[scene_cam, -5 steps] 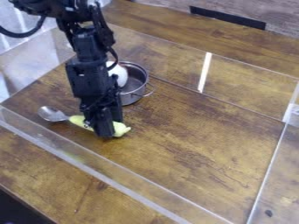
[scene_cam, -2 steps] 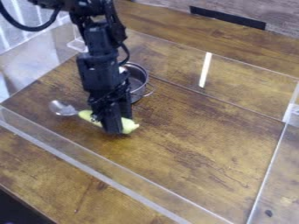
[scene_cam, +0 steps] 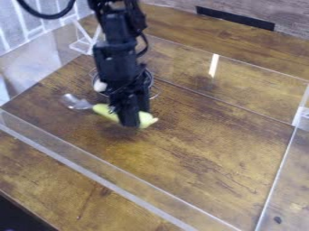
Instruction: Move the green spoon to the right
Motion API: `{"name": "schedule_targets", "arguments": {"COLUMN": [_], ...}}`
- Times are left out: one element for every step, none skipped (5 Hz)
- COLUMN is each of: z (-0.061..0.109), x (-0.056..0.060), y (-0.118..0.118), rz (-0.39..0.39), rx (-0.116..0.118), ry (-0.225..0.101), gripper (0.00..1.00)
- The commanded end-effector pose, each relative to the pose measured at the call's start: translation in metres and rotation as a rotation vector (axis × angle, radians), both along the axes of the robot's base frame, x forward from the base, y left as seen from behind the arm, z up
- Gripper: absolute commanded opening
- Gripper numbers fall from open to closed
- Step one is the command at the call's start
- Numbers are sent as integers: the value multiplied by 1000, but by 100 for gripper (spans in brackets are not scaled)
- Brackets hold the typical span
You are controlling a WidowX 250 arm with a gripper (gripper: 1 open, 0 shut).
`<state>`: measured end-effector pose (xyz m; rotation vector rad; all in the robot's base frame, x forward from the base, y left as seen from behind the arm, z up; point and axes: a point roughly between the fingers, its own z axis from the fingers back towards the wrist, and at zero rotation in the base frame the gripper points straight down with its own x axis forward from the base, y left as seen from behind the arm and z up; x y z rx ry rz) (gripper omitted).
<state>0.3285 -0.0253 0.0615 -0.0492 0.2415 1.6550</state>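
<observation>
End effector [scene_cam: 126, 115] points down, clamped on green spoon [scene_cam: 121, 114] handle.

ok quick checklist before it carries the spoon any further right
1. Gripper shut on the green spoon handle: ok, fingers clamp the yellow-green part.
2. Spoon lifted off the wooden table: ok, a shadow lies beneath it.
3. Spoon level in the grip: cannot tell, silver scoop is blurred.
4. Path to the right free: ok, only bare wood there.
5. Steel bowl out of the way: ok, it sits behind the arm.
6. Clear wall at the right edge distant enough: ok.
</observation>
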Motion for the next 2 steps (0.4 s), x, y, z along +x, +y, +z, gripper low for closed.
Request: {"name": "schedule_targets", "arguments": {"z": [48, 50], "x": [18, 34], "y": [-25, -59], "rz": [-42, -69], "rx": [-7, -19], "ry": [-103, -115], "gripper": [0, 0]}}
